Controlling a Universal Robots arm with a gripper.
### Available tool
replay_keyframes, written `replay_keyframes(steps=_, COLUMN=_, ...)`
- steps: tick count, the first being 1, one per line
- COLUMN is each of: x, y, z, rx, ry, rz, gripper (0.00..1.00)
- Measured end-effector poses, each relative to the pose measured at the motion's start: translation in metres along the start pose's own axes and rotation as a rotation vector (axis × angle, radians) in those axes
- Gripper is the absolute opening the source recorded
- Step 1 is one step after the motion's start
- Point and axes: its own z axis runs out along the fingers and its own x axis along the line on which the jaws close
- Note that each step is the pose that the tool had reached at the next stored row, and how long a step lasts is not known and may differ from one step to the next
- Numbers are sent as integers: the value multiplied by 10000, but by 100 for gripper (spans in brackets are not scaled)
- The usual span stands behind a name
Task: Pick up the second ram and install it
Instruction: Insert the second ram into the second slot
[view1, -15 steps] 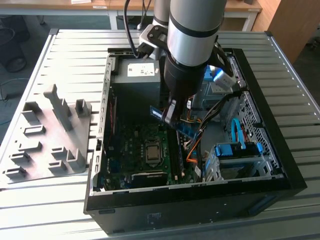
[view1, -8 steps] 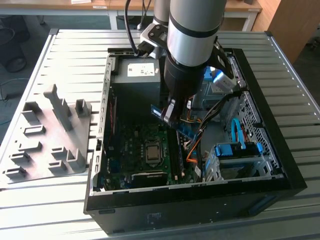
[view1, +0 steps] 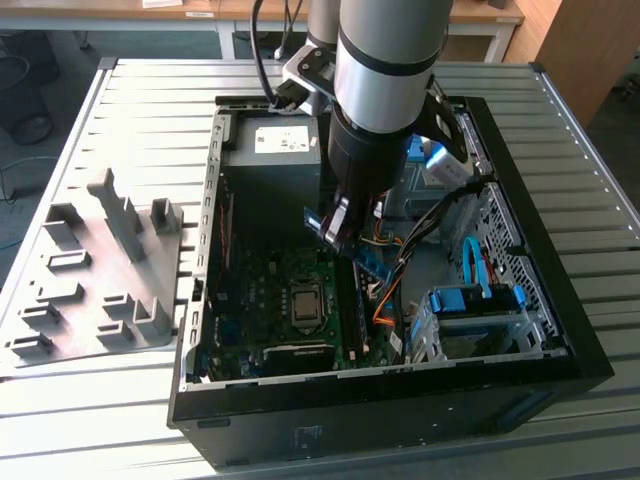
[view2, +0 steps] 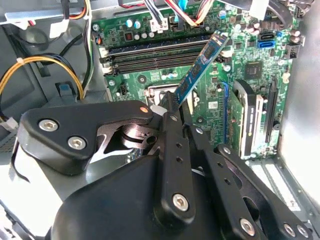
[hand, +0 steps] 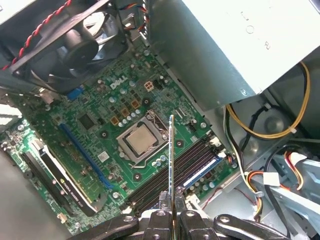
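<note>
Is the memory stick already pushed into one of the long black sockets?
No, in the second wrist view the hand holds the memory stick tilted in the air above the sockets.

One arm (view1: 390, 60) with one end effector (hand: 171, 196); one memory stick, the second ram (view2: 204, 62). One open computer case (view1: 400, 425), containing one motherboard (hand: 102, 105), one processor (hand: 139, 140), one black fan (hand: 82, 42), one power supply (view1: 275, 150), one expansion card (view2: 250, 125). One grey slotted tray (view1: 90, 290) at the exterior view's left, on one table (view1: 80, 420).

- Matte black metal gripper (view2: 170, 107): flat linkage bars and rounded plates, with silver hex-socket screws (view2: 180, 201) at the pivots.
- Directly above the gripper: black cylindrical wrist (view1: 362, 160).
- Farther above the gripper: smooth silver-grey tube (view1: 390, 35) with a dark band.
- Black cable (view1: 255, 45) running alongside, above the gripper.
</note>
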Motion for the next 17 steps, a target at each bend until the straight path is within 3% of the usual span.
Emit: replay_keyframes(steps=17, x=0, y=0, z=3, rx=29, ry=-30, rz=657, gripper=14)
